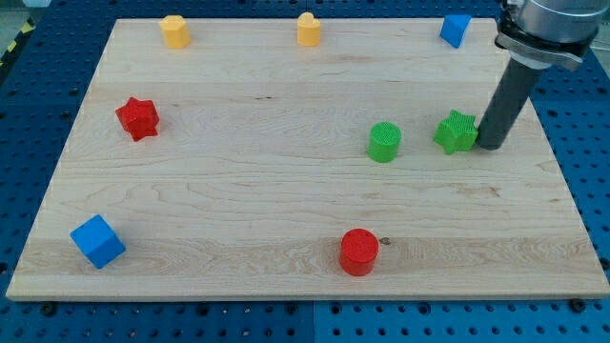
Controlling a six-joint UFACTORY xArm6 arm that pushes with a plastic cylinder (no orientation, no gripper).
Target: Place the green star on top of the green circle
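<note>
The green star (457, 131) lies on the wooden board (286, 191) at the view's right. The green circle (384, 142) stands a short way to its left, apart from it. My tip (490, 145) rests on the board right beside the star's right side, touching it or nearly so. The dark rod rises from there toward the view's top right.
A red star (137, 118) is at the left. A blue cube (97, 241) is at the bottom left. A red circle (359, 252) is at the bottom middle. Two yellow blocks (174, 30) (308, 30) and a blue block (456, 30) line the top edge.
</note>
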